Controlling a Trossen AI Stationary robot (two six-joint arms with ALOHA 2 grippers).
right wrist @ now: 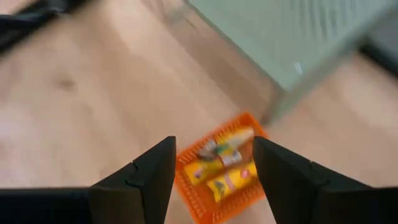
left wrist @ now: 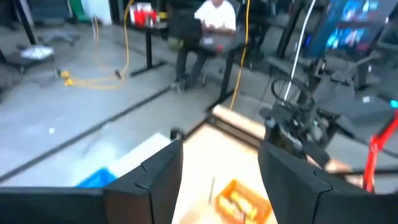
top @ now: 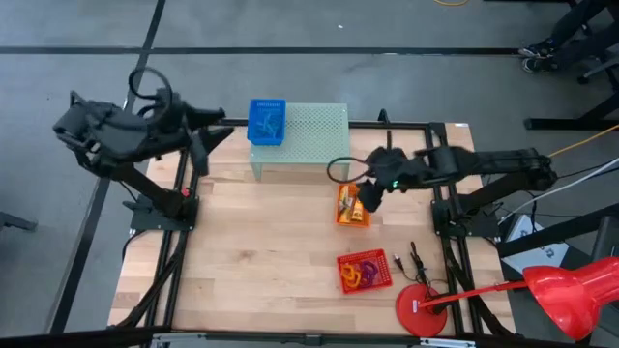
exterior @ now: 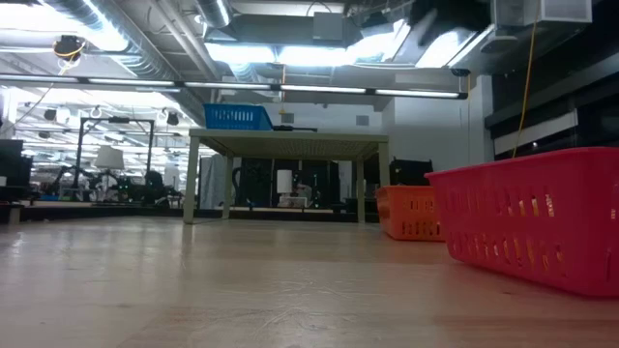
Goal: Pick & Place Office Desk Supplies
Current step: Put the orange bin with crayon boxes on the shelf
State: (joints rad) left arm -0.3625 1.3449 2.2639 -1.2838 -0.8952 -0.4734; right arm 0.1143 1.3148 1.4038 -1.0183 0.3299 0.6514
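The right gripper (right wrist: 211, 171), fingers spread and empty, hovers directly above the orange basket (top: 352, 206), where yellow-and-white supplies (right wrist: 227, 168) lie. Descending off-centre, a finger could strike the rim and tip it. The left gripper (left wrist: 221, 180), also spread, waits far beyond the basket.

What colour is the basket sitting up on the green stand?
Blue basket; the high view shows it best.

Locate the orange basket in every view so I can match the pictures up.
High view: orange basket right of table centre, under the right pincer.
Low view: right of centre, behind the red basket.
Left wrist view: bottom edge, between the fingers.
Right wrist view: low centre, between the fingers.
Shared landmark: the pale green perforated stand, just beyond the basket.
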